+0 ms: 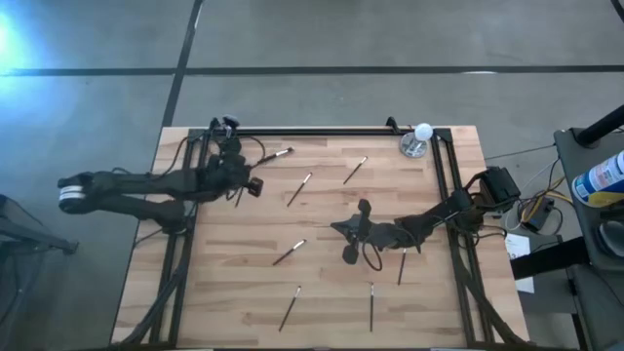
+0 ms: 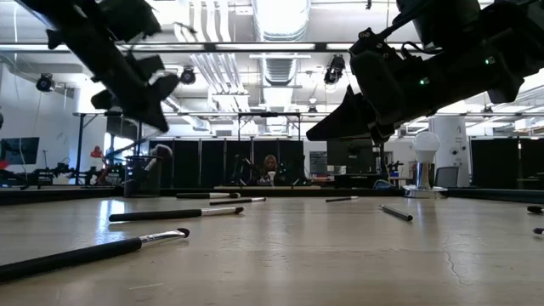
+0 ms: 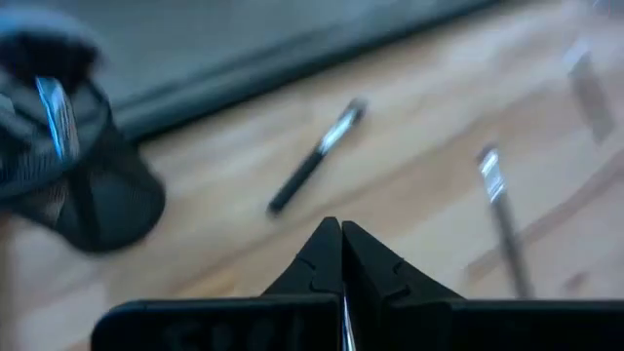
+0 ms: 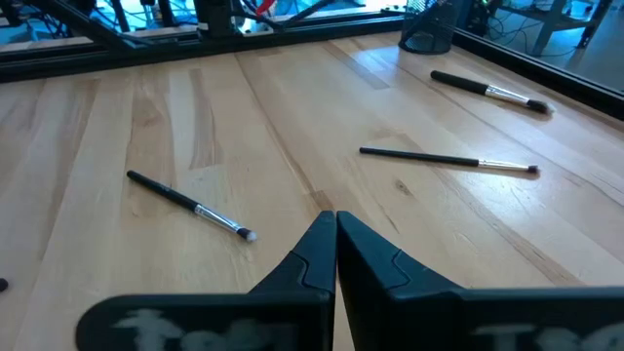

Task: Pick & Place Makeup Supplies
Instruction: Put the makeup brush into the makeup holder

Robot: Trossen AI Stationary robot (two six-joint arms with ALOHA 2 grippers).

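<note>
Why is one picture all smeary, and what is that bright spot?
The left wrist view is smeared, so the black mesh cup and the makeup brushes look streaky. The right wrist view is sharp. In the high view, glare whitens the floor at the far left corner. In the low view, ceiling lights leave both arms dark.

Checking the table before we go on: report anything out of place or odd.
The makeup brushes lie scattered loose across the table at assorted angles, apart from each other. Only a few stand in the black cup by the far left corner. Nothing looks spilled or broken.

No legible text, label or number on the tabletop
</note>
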